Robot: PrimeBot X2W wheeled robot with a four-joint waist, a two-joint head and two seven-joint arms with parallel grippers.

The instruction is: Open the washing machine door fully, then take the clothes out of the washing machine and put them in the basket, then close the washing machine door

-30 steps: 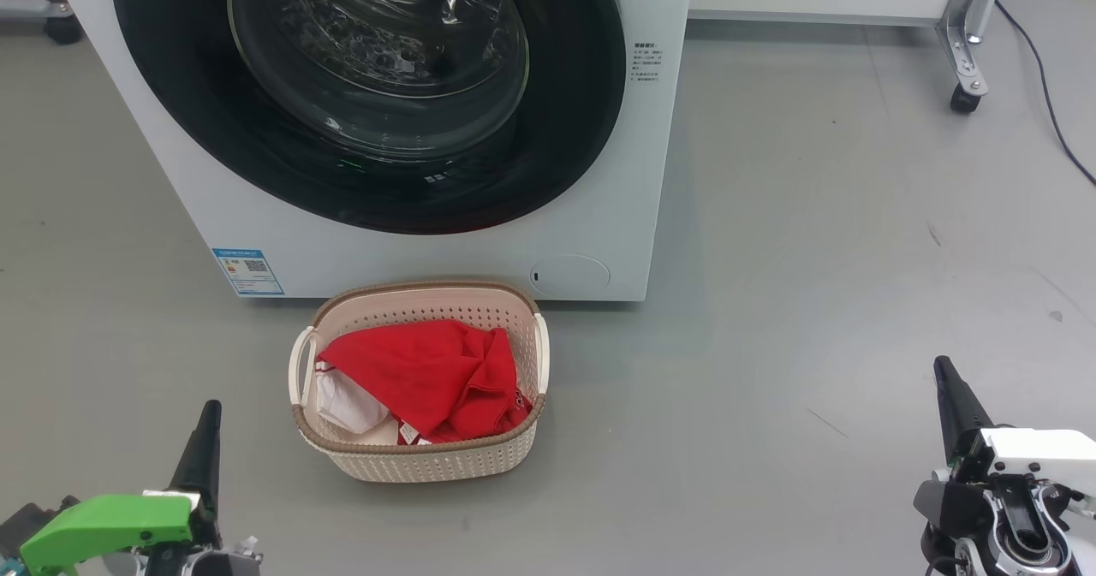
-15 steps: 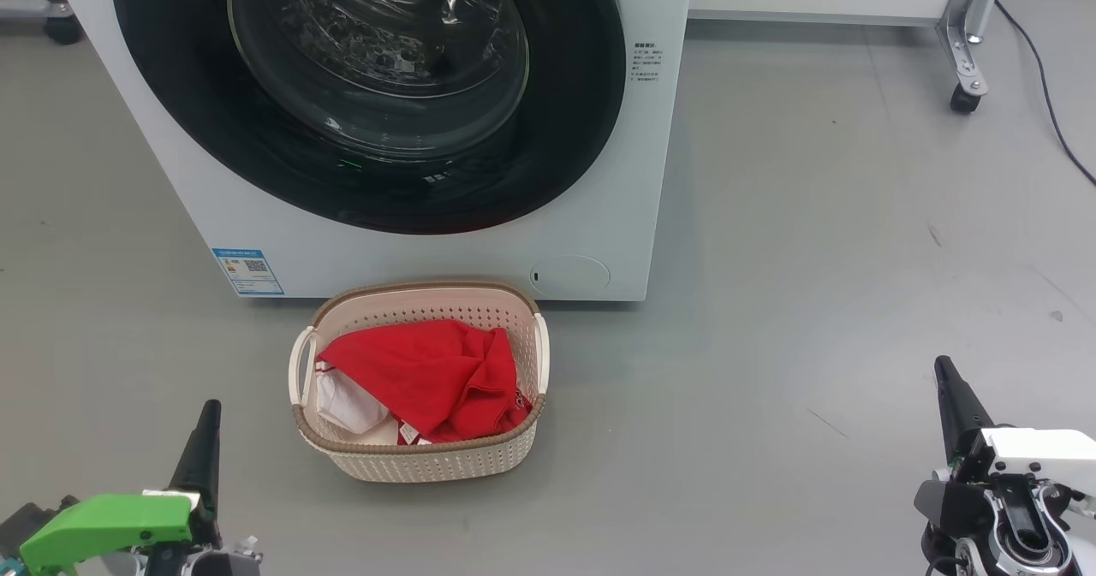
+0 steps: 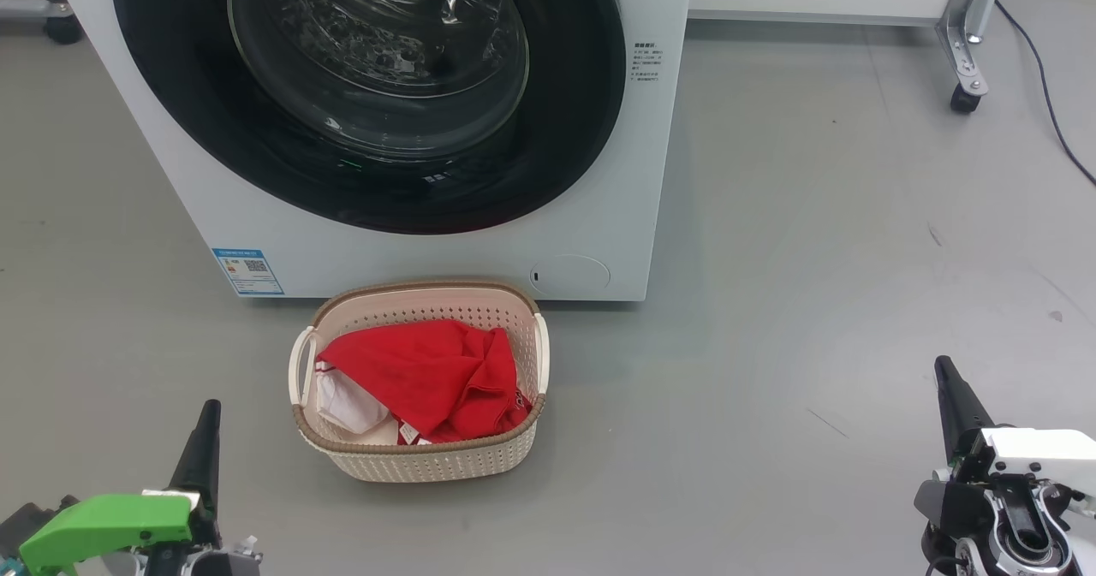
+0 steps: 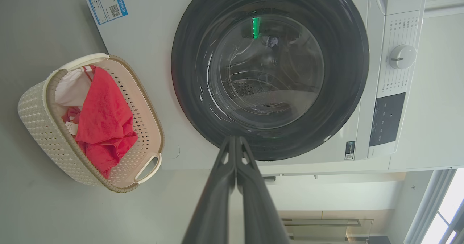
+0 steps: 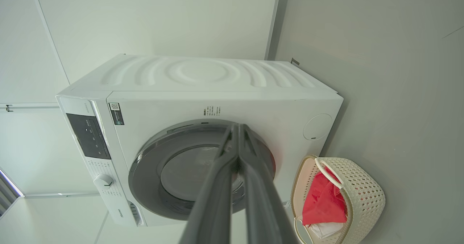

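The white washing machine (image 3: 599, 216) stands ahead with its black-rimmed round door (image 3: 377, 182) closed flat against the front; through the glass I see bare steel drum. The cream basket (image 3: 419, 465) sits on the floor just in front of it and holds the clothes (image 3: 428, 375), red fabric over a white piece. My left gripper (image 3: 208, 409) is low at the lower left, shut with nothing in it. My right gripper (image 3: 944, 364) is at the lower right, also shut on nothing. Both wrist views show the door (image 4: 270, 70) (image 5: 181, 175) and the basket (image 4: 40, 128) (image 5: 362, 193) beyond pressed-together fingers.
Grey floor (image 3: 813, 302) spreads to the right of the machine. A metal frame leg with a caster (image 3: 966, 97) and a black cable (image 3: 1049, 105) lie at the far right. The machine's control panel and dial (image 4: 400, 56) are on its upper front.
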